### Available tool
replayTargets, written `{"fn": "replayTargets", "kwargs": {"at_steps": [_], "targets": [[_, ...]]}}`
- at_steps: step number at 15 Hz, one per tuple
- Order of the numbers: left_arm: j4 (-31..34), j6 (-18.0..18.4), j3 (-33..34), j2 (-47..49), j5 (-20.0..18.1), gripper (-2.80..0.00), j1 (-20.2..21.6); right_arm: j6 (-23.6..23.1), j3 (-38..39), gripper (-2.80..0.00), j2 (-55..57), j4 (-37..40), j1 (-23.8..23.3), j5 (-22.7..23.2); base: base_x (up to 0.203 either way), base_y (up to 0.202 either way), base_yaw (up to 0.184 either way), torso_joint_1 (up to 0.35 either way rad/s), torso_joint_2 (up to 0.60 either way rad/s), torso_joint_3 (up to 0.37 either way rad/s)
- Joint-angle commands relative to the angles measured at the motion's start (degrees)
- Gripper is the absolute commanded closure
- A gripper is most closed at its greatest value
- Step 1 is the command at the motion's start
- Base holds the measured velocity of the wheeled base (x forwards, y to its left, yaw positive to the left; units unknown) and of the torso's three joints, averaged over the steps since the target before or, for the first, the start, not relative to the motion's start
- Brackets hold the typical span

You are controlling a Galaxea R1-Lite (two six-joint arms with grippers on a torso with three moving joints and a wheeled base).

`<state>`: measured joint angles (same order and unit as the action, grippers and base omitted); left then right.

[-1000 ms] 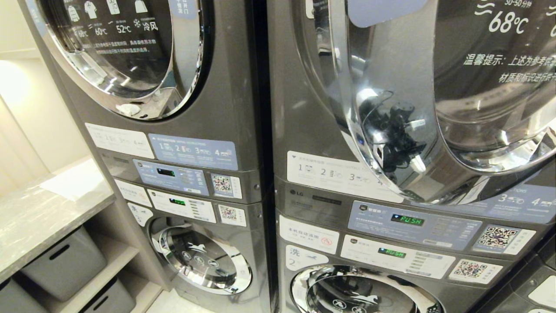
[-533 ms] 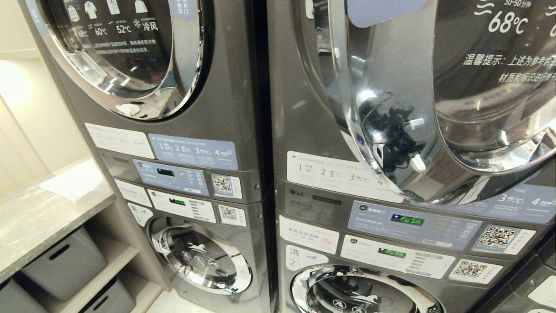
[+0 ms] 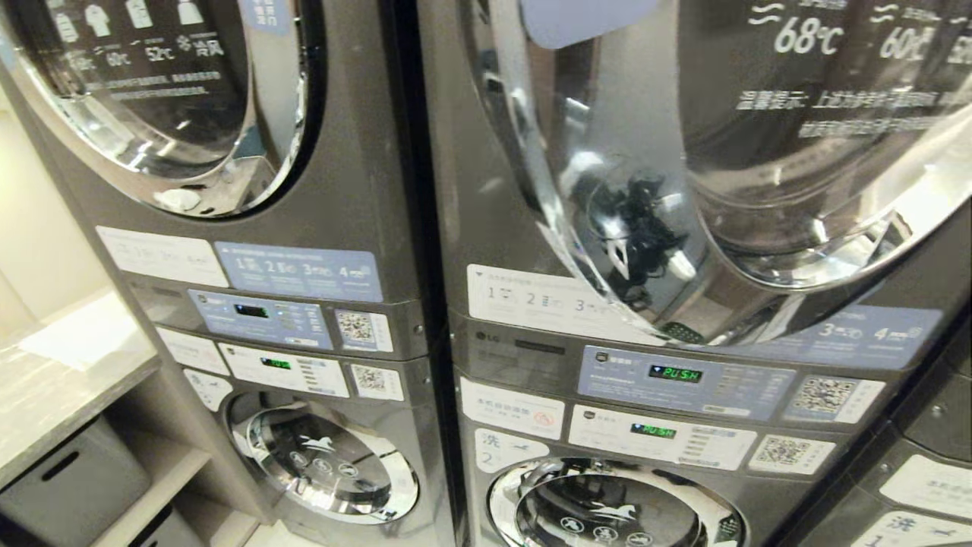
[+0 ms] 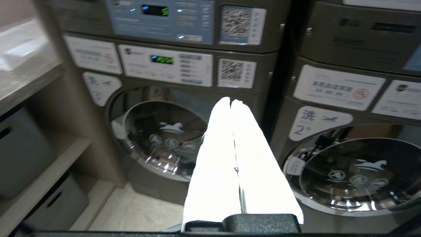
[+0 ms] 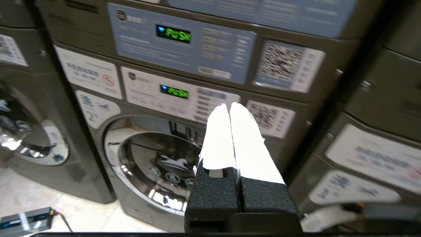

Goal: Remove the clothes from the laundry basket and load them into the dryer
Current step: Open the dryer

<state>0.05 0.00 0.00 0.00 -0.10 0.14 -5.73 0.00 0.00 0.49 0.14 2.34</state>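
A laundry room with stacked grey machines fills the view, a stone-topped counter (image 3: 53,387) with grey bins (image 3: 68,486) beneath it at the far left. The dryer (image 3: 683,175), its chrome-ringed door ajar, is the upper unit of the right-hand stack, above and beyond both sets of fingers. The left gripper (image 4: 230,102) has its white fingers pressed together on nothing, tips aimed at the gap between two lower washer doors (image 4: 161,138). The right gripper (image 5: 229,106) is likewise closed and empty, its tips just below the lit control panel (image 5: 184,46) that reads PUSH. No clothes or laundry basket appear in any view.
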Motion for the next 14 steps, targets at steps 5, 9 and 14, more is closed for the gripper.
{"fn": "replayTargets", "kwargs": {"at_steps": [5,9,14], "targets": [[0.0,0.0,0.0,-0.1,0.0,0.0,0.0,-0.1,0.0,0.0,0.0,0.0,0.0,0.0,-0.001,0.006,-0.129,0.004,0.0,0.002],[0.0,-0.1,0.0,-0.1,0.0,0.0,0.0,-0.1,0.0,0.0,0.0,0.0,0.0,0.0,0.0,0.0,0.0,0.0,0.0,0.0],[0.0,-0.1,0.0,-0.1,0.0,0.0,0.0,0.1,0.0,0.0,0.0,-0.1,0.0,0.0,-0.055,0.0,0.0,0.008,0.01,-0.002]]}}
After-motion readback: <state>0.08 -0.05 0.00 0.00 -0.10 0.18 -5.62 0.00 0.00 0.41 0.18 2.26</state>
